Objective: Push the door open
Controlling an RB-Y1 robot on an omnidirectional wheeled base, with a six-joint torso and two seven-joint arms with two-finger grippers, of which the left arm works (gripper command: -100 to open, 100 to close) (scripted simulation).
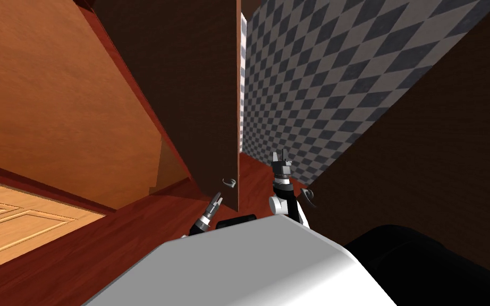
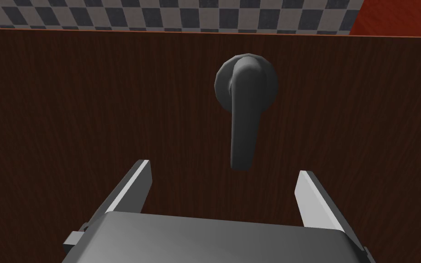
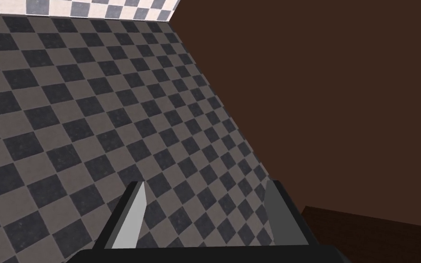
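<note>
The dark brown door [image 1: 196, 95] stands swung partway, its free edge facing me. Its dark grey lever handle [image 1: 229, 182] sits low on that edge. My left gripper [image 1: 216, 202] is just short of the handle. In the left wrist view the handle [image 2: 246, 114] hangs on the door face [image 2: 91, 114] right beyond my left gripper [image 2: 223, 187], which is open and holds nothing. My right gripper [image 1: 281, 159] reaches through the gap past the door's edge. It is open [image 3: 205, 205] facing the checkered wall [image 3: 91, 114].
A second dark brown panel [image 1: 430, 138] with its own handle [image 1: 306, 195] rises on the right, close to my right arm. The checkered wall stands beyond the gap. An orange-brown wall [image 1: 42, 95] and red-brown floor [image 1: 106, 234] lie on the left.
</note>
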